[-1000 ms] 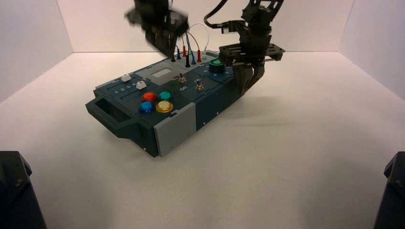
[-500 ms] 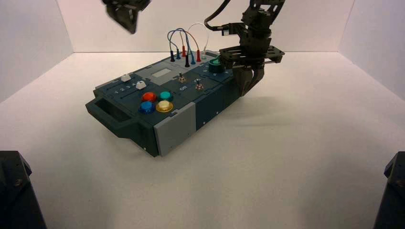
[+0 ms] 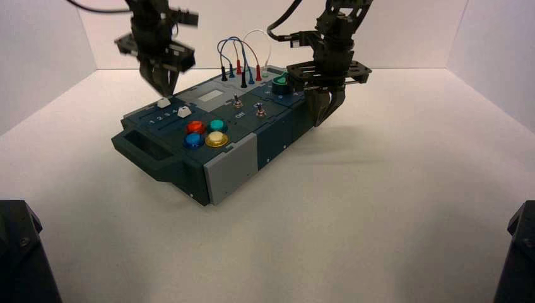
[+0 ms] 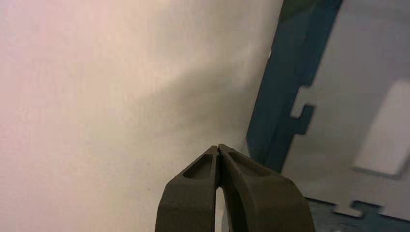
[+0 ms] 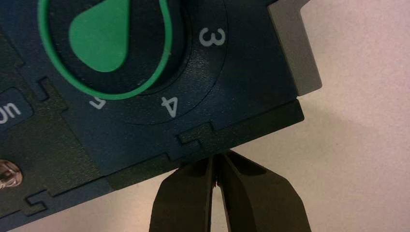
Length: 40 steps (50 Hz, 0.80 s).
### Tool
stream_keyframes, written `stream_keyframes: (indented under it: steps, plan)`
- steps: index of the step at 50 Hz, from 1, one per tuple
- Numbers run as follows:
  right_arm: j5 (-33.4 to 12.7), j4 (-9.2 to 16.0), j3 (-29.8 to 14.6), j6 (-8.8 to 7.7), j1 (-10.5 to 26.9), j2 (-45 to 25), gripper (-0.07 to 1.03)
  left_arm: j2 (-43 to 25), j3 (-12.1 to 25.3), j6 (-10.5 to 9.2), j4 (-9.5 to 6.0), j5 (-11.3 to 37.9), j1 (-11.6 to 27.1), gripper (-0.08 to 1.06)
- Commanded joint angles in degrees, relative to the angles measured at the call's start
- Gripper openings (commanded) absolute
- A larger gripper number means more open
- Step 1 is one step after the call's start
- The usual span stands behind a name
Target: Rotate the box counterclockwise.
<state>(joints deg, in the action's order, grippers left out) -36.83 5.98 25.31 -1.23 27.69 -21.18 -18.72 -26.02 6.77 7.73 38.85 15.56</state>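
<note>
right gripper [image 3: 320, 124] pressed together at the long side of the box [image 3: 265, 142], by the green dial [image 3: 282, 84].

left gripper [image 3: 165, 95] also pressed together, on the opposite long side, near the white sliders [image 3: 183, 112]; box sits slantwise on the table [image 3: 353, 214], green dial toward its far end, four coloured buttons [image 3: 207, 134] at the nearer end from the dial, toggle switches [image 3: 260, 110] between dial and buttons.

Both end effectors [image 3: 165, 95] [image 3: 320, 123] point downward, fingertips together.
</note>
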Motion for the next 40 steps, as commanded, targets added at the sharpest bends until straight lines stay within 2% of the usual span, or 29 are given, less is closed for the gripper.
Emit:
stream_keyframes:
  steps: [1,25,36,40]
  plan:
    - [0.70,0.00,-1.85,-0.09,0.26,0.53,-0.02,-0.26,0.18,0.09,0.88,0.62,0.88,-0.03]
    - [0.53,-0.35,-4.66,-0.09,-1.76,-0.26,-0.02,-1.32,-0.09,-0.79,0.44,0.70,9.93,-0.03]
    - [-0.09,-1.32,-8.44,-0.26,-2.11,-2.55,-0.02,-1.05,-0.35,-1.05,0.09,1.58,13.89,-0.03]
    - [-1.58,-1.32,-10.55,-0.26,-2.11,-3.87,-0.02,-0.97,-0.79,-1.05,0.09,1.76,15.12,-0.03]
